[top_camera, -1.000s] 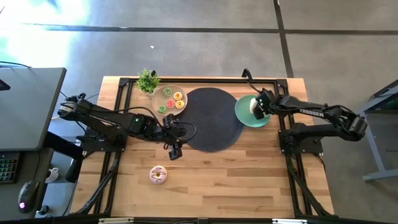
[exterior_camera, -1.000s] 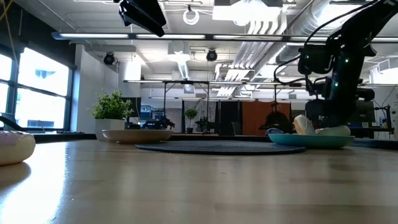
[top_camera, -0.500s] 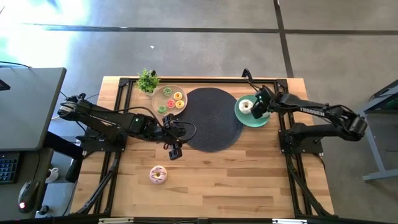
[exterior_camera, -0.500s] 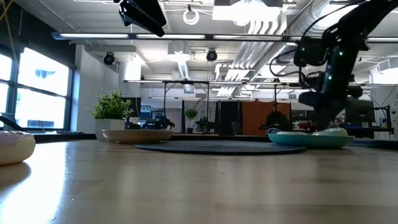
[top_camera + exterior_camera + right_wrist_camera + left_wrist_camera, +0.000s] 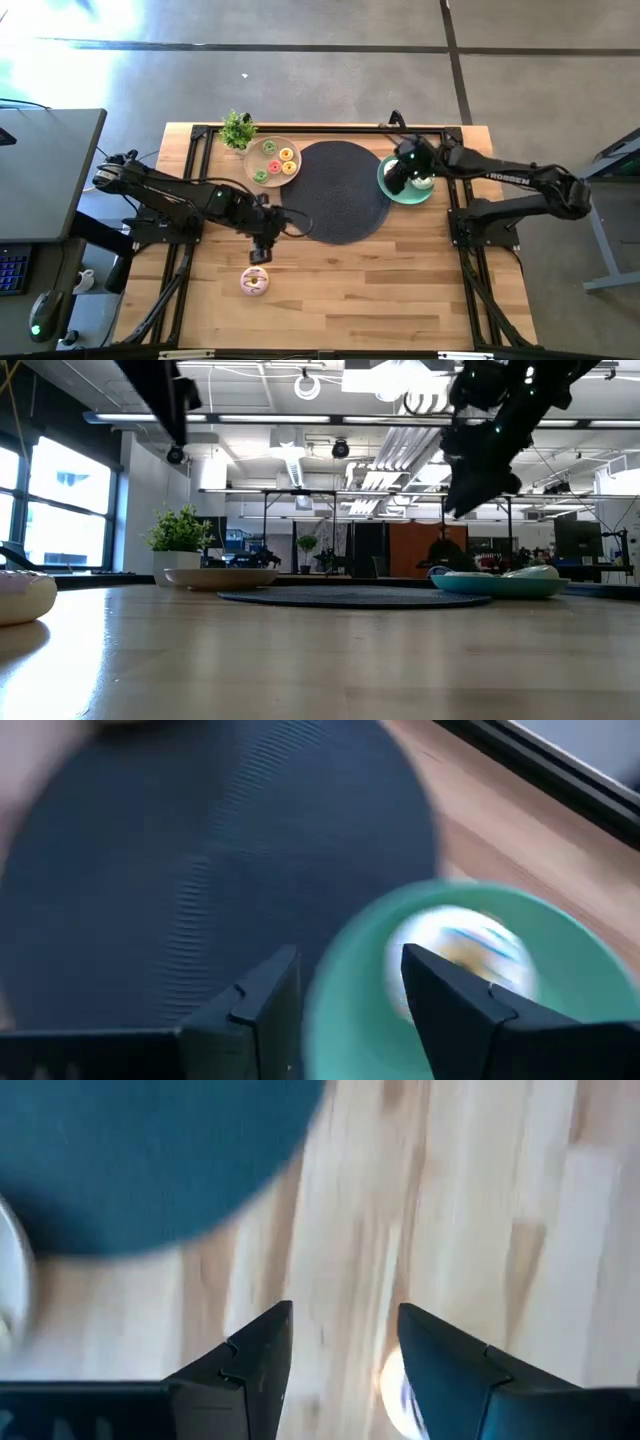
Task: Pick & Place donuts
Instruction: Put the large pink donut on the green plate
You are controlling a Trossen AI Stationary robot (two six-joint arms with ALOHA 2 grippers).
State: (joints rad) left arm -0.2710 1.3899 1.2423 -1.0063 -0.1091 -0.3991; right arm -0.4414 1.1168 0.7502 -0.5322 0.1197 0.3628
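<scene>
A white-frosted donut (image 5: 462,952) lies flat in the teal plate (image 5: 403,198), also visible in the low view (image 5: 530,572). My right gripper (image 5: 394,178) hangs open above the plate's left part, clear of that donut. Several small coloured donuts (image 5: 274,160) rest in the beige plate (image 5: 252,150). A pale pink-and-white donut (image 5: 254,282) sits alone on the wood near the front. My left gripper (image 5: 262,251) hovers open just beyond it, with the donut's edge (image 5: 393,1380) showing between its fingers.
A big black round mat (image 5: 335,190) lies between the two plates. A small potted plant (image 5: 238,128) stands at the table's far edge beside the beige plate. Black frame rails run along the table's left, right and far sides. Bare wood spreads across the near half.
My right gripper has let go of the white donut, which stood on edge in its fingers and now lies flat in the teal plate. It has then risen and shifted left. My left gripper has moved toward the near-left, toward the lone donut.
</scene>
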